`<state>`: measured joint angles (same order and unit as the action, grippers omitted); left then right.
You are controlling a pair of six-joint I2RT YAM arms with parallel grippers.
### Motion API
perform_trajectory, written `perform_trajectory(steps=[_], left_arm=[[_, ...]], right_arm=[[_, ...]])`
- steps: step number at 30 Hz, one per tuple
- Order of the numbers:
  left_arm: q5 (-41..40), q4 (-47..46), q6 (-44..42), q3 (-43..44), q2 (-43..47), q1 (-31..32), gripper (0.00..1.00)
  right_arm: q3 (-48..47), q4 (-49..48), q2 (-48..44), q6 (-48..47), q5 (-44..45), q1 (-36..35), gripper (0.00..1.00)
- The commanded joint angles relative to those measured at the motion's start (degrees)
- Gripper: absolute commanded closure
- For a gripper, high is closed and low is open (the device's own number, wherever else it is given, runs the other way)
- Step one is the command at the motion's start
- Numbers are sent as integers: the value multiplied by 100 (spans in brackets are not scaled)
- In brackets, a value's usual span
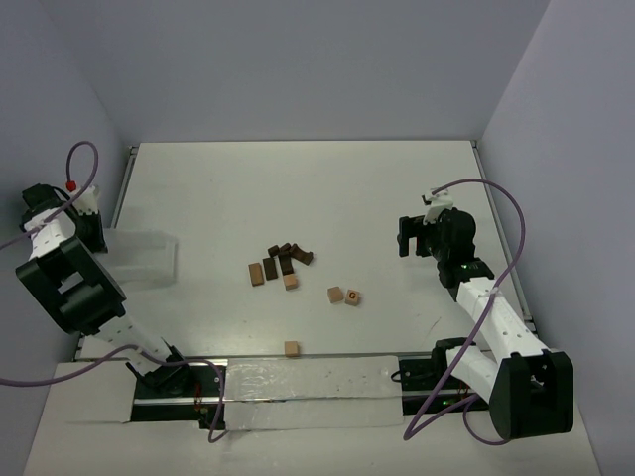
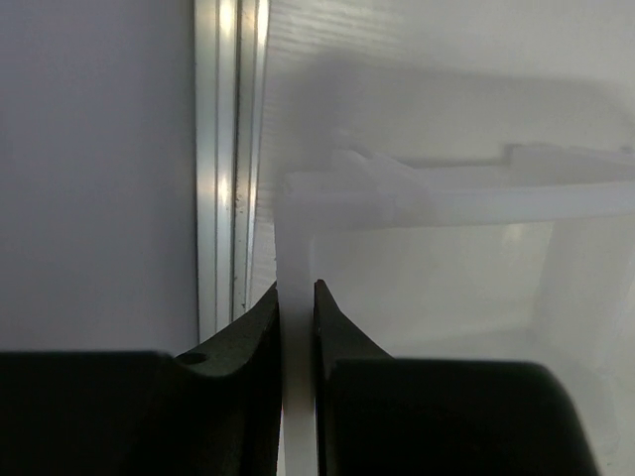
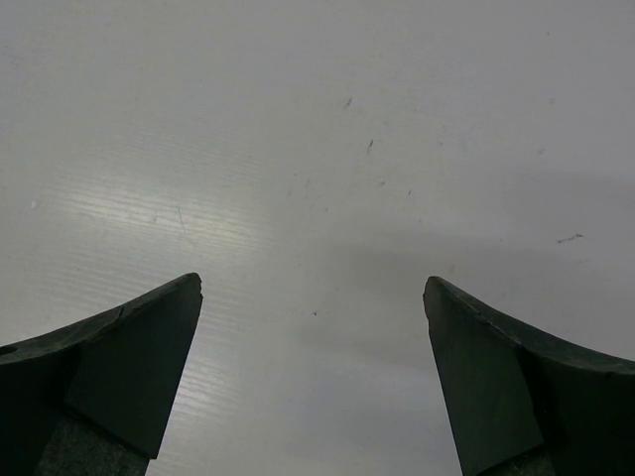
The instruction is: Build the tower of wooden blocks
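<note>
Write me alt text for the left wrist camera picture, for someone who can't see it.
The left gripper is shut on a thin upright wall of the white plastic tray, seen from just behind its two dark fingers. A metal rail runs up the picture to the left of the tray.

Top view: you get even, bright light, sharp focus and faint, short shadows on the tabletop (image 1: 298, 188). There's patchy glare on the glossy strip (image 1: 308, 382) at bottom centre. Left wrist view: tray (image 2: 446, 198) a dull, translucent grey-white, edges soft; left pincer (image 2: 298, 290) near-black, blurred. Right wrist view: dimmer grey, bright streak at mid-left, right pincer (image 3: 312, 283) fairly sharp.
</note>
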<state>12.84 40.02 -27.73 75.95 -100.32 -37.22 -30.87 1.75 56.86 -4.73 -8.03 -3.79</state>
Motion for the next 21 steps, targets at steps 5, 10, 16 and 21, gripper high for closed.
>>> perform_trajectory(steps=[5, 10, 16, 21], left_arm=[[78, -675, -373, -376, -117, -30, 84], [31, -783, -377, -397, -280, -30, 76], [-82, -892, -386, -383, -352, -30, 65], [-69, -792, -369, -299, -261, -39, 47]], right_arm=[[-323, -33, 26, 43, -14, 45, 0], [-323, -8, 27, 34, -5, 45, 0], [-332, 10, 40, 39, -14, 45, 0], [-340, 10, 23, 60, -32, 41, 0]])
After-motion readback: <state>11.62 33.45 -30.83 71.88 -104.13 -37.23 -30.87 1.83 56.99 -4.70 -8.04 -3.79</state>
